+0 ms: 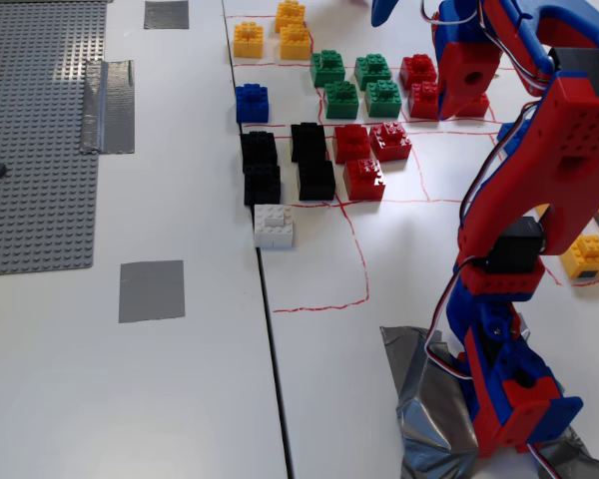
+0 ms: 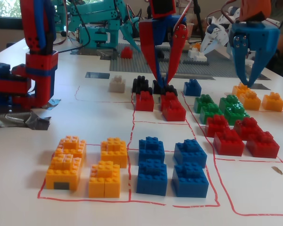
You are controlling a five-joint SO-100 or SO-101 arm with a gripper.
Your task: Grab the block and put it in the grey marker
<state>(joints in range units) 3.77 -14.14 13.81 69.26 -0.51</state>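
The white block sits on the table at the seam, just below the black bricks; it also shows in a fixed view. The grey marker is a flat square patch left of and below the block, bare; in the other fixed view it lies just left of and behind the block. My red-and-blue gripper hangs pointing down over the red and black bricks, right of the block and apart from it, empty, with a narrow gap between the tips. My arm rises at the right; the fingertips are hidden there.
A studded grey baseplate and a shiny silver tape strip lie at the left, with a second grey patch at the top. Coloured bricks fill red-lined squares. Another blue gripper hangs at the right.
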